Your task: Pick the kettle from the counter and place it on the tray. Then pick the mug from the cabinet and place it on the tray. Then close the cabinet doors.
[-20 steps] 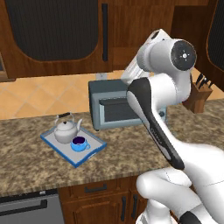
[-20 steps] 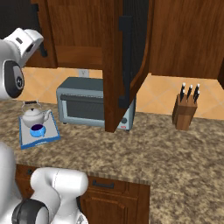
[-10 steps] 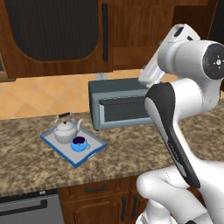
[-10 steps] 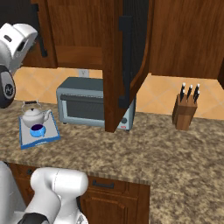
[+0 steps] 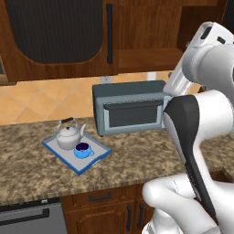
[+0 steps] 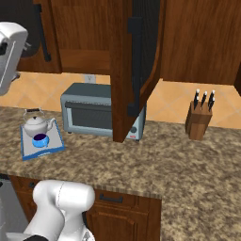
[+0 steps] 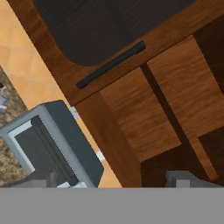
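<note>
Kettle [image 5: 68,136] and blue mug [image 5: 82,149] on tray [image 5: 98,157], right-hand cabinet door [image 6: 139,66] open.

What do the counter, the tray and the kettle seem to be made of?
Counter: looks like polished granite, speckled brown and beige. Tray: perhaps plastic or enamelled metal, flat grey with a bright blue rim. Kettle: probably glazed ceramic or enamel, smooth white-grey, with a thin dark handle.

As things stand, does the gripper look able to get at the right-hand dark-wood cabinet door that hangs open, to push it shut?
Probably yes. The gripper is open and empty, up at the cabinet, and the right-hand dark-wood door swings out over the speckled counter with nothing in front of it.
</note>
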